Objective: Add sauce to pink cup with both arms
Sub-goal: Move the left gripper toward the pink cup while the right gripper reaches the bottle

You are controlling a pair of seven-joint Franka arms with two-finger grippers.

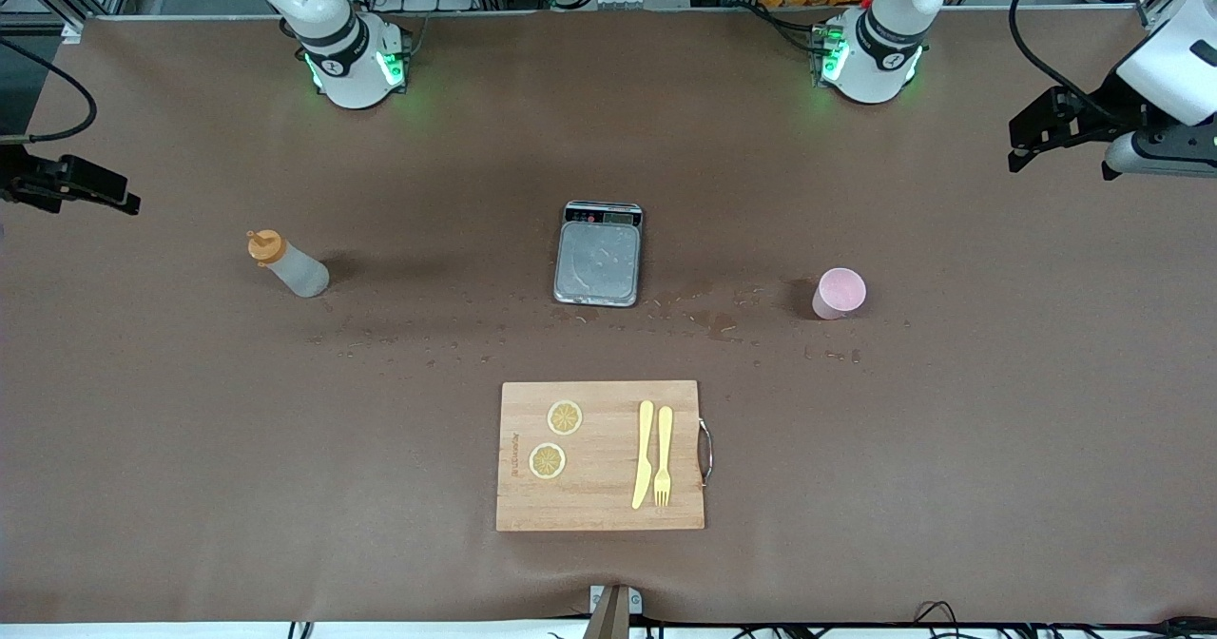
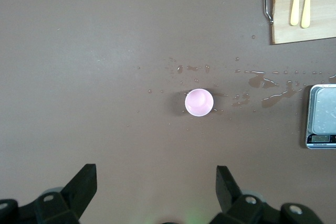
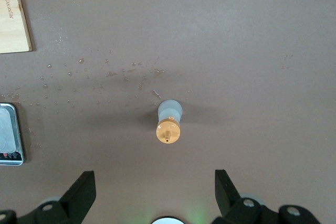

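Observation:
The sauce [image 1: 288,263] is a translucent squeeze bottle with an orange nozzle cap, standing upright toward the right arm's end of the table. From above it shows as the sauce [image 3: 169,121], ahead of my right gripper [image 3: 154,179], which is open and empty. The pink cup [image 1: 839,293] stands upright toward the left arm's end. Seen from above, the pink cup [image 2: 199,102] is empty inside, ahead of my open, empty left gripper [image 2: 156,177]. Both grippers hang high over the table's ends: the left gripper [image 1: 1022,149] and the right gripper [image 1: 119,197].
A grey scale [image 1: 599,253] sits mid-table between bottle and cup. Nearer the front camera lies a wooden cutting board [image 1: 599,506] with two lemon slices [image 1: 556,439], a yellow knife [image 1: 644,454] and a fork [image 1: 664,454]. Water droplets [image 1: 723,325] speckle the brown table.

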